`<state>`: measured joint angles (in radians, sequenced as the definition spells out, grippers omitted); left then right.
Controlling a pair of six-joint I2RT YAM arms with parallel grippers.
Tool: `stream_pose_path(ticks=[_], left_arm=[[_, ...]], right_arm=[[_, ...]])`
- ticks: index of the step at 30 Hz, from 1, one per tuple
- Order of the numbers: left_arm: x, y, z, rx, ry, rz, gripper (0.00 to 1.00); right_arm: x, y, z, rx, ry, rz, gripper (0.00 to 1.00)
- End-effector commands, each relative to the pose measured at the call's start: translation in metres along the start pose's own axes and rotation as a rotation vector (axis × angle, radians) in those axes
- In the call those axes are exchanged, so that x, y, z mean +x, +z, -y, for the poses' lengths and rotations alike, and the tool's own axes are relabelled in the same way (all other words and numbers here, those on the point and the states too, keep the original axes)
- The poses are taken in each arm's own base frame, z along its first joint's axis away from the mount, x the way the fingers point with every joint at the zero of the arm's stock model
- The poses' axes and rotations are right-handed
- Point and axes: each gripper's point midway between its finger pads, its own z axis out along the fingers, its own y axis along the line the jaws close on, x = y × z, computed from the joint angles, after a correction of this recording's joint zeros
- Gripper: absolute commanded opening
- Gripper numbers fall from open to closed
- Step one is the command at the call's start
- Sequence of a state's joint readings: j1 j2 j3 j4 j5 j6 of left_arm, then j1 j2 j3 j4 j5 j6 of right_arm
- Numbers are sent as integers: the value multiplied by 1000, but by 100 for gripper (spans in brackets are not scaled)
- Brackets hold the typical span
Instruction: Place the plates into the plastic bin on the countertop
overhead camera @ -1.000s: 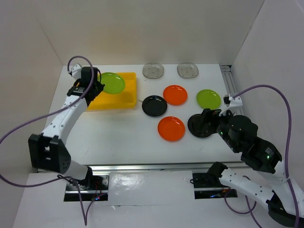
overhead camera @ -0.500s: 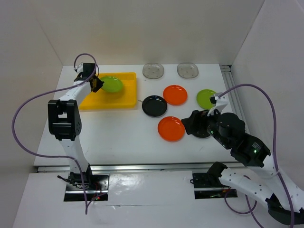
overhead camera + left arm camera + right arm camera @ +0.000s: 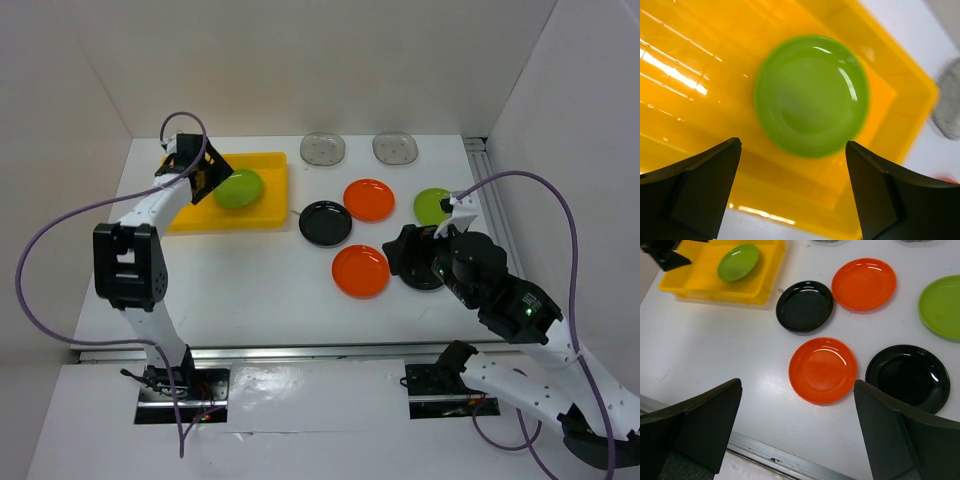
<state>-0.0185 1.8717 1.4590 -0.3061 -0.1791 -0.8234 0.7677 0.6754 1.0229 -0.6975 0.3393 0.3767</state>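
Observation:
One lime green plate [image 3: 812, 95] sits inside the yellow plastic bin [image 3: 270, 215], free of any finger. My left gripper [image 3: 205, 172] hovers open over the bin's left part, its jaws wide apart with nothing between them [image 3: 792, 187]. My right gripper [image 3: 797, 430] is open and empty above the countertop, beside the near orange plate [image 3: 823, 370]. Around it lie a black plate [image 3: 805, 306], a second orange plate [image 3: 864, 283], a green plate [image 3: 941, 306] and another black plate [image 3: 909, 377]. Two translucent grey plates [image 3: 323, 148] [image 3: 395, 148] rest by the back wall.
White walls enclose the countertop on three sides. A metal rail [image 3: 482, 170] runs along the right edge and another [image 3: 300, 352] along the front. The right arm's body [image 3: 500, 290] covers most of the near black plate in the top view.
My left gripper has opened and let go of the green plate, which now sits lower in the bin. The right arm has shifted slightly left.

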Motion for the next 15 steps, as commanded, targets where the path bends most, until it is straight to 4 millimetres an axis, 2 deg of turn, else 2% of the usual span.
stream_pose_path(ticks=[1,2,3,4,5,6,7,8,9,10,11,13,14,15], left_arm=[[-53,-102,60,176,43,234,100],[-48,-117,67,220,50,227,100],[-25,-122,68,268,72,167,100],[-18,-148,76,350,81,163,100],[5,-162,96,448,96,135,100],[43,-156,86,457,118,66,100],[68,-163,92,518,147,20,100],[104,-182,106,601,173,-36,100],[141,-178,102,646,208,-96,100],[162,-181,104,668,218,-128,100],[197,-195,110,721,260,-186,100],[243,-184,98,701,309,-263,100],[255,-187,106,747,319,-261,100],[276,-188,106,756,349,-286,100]], right_arm=[[-25,0,14,107,37,79,100],[-26,0,17,124,37,87,100],[-29,1,25,177,32,96,100],[-31,0,30,205,47,111,100],[-29,6,33,240,37,103,100],[-32,7,42,298,30,118,100],[-31,10,46,329,32,119,100],[-35,9,51,363,29,123,100],[-39,15,50,379,23,118,100],[-41,17,48,380,21,116,100],[-42,19,45,368,-2,104,100],[-46,26,33,297,-12,87,100],[-50,30,25,268,-4,91,100],[-49,34,24,256,-31,78,100]])
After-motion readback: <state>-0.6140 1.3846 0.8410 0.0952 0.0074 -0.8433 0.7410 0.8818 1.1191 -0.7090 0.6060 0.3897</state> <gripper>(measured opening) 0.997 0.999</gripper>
